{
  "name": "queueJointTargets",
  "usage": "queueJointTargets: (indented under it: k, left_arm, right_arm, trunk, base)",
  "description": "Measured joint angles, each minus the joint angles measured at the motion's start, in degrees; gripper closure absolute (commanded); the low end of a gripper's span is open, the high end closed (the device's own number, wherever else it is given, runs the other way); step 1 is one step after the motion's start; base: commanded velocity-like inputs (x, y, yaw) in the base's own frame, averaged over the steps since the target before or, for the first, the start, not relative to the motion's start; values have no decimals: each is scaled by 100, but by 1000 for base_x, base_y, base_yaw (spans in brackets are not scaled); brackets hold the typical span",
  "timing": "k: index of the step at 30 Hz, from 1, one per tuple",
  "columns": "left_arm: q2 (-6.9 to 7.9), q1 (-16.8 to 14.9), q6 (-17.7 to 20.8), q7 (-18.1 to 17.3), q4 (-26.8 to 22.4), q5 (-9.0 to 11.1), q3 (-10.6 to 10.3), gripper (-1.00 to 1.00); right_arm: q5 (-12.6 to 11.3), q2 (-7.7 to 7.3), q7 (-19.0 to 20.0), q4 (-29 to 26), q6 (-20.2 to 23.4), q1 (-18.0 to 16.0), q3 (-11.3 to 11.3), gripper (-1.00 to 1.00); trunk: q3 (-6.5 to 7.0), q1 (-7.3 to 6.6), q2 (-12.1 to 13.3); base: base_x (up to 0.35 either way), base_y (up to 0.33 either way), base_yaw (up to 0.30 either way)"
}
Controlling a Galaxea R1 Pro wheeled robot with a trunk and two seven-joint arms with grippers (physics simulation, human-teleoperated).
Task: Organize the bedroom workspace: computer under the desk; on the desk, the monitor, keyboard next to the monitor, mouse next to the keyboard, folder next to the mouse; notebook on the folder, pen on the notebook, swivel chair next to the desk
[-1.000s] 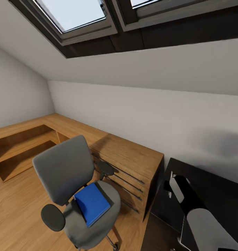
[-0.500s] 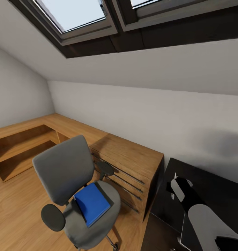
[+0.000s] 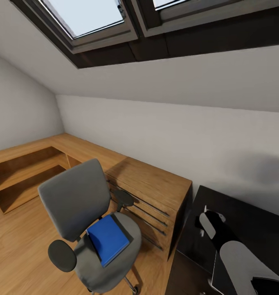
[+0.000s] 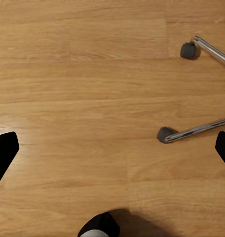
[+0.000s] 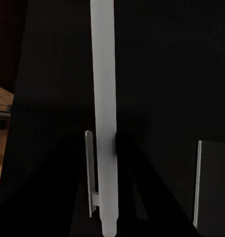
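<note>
The grey swivel chair (image 3: 76, 196) stands on the wooden floor at lower left, and the bright blue folder (image 3: 108, 239) lies flat on its seat. At lower right is the black desk (image 3: 254, 213). My right gripper (image 3: 207, 217) hovers over the desk's near corner. In the right wrist view this gripper (image 5: 110, 148) is shut on the thin white pen (image 5: 103, 98) above the dark desktop (image 5: 166, 74). Beside it shows the pale edge of the grey notebook (image 5: 198, 182), which the arm partly hides in the head view (image 3: 215, 268). My left gripper (image 4: 112, 148) is open over bare floor.
A light wooden drawer cabinet (image 3: 151, 188) stands between the chair and the desk, with low wooden shelving (image 3: 25, 172) running along the left wall. The chair's chrome legs and casters (image 4: 166, 134) lie close to my left gripper. Sloped ceiling windows are overhead.
My right gripper has shifted slightly right and down over the desk corner with the pen in it. The chair, the folder and the camera have not moved.
</note>
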Motion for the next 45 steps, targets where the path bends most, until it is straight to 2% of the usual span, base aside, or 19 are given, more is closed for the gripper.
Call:
queueJointTargets:
  k: [7,14,18,26,27,45]
  left_arm:
    - [-3,0,-1,-3,-1,0,-5,-100]
    - [-6,0,6,3,-2,6,-5,-100]
    - [-1,0,8,5,1,9,2,-100]
    - [9,0,8,5,2,9,3,-100]
    - [9,0,8,5,2,9,3,-100]
    - [9,0,8,5,2,9,3,-100]
  right_arm:
    - [0,15,281,238,-77,0,5,100]
    - [-2,16,327,281,-291,0,-7,100]
    - [-9,22,334,554,-575,0,-7,100]
    - [-26,18,333,621,-675,-1,-20,100]
    - [-27,18,333,621,-675,-1,-21,-100]
    - [-31,13,333,613,-678,-1,-27,-100]
  trunk:
    - [0,0,0]
    - [0,0,0]
    - [0,0,0]
    - [0,0,0]
    - [0,0,0]
    - [0,0,0]
  base:
    - [0,0,0]
    - [0,0,0]
    - [0,0,0]
    - [0,0,0]
    - [0,0,0]
    - [0,0,0]
